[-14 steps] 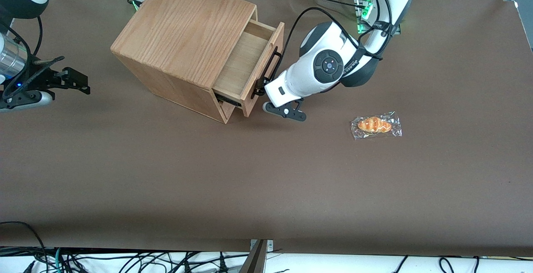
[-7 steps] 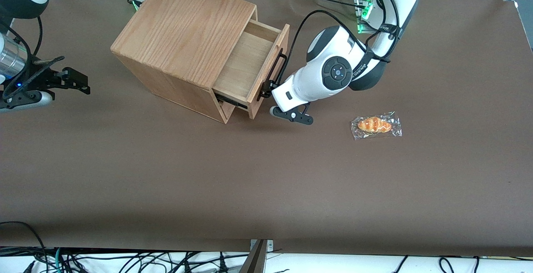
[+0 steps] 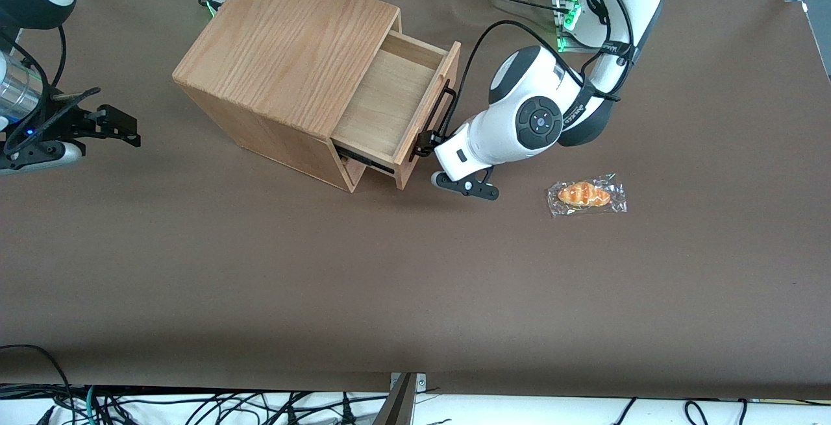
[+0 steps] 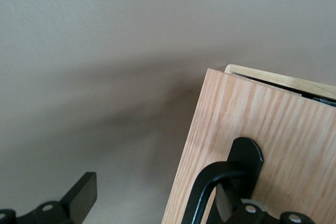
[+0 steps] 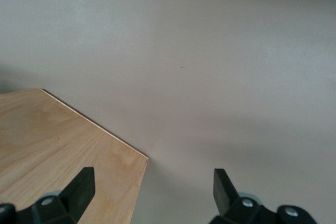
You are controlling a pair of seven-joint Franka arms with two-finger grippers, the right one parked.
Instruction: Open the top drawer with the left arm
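The top drawer stands pulled partway out of the wooden box. The left arm reaches its gripper to the black handle, fingers spread, one hooked inside the bar.

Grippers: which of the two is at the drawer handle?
The left arm's gripper, open, with one finger hooked under the top drawer's black handle; the other gripper hangs away from the box.

Box: oak-grain wood, matt, visible streaks. Drawer: lighter, smooth wood; handle black matt metal. Arm: glossy white plastic, dark grey caps. Gripper at handle: black, matt. Table: brown matt cloth. Pastry wrapper: clear shiny plastic.
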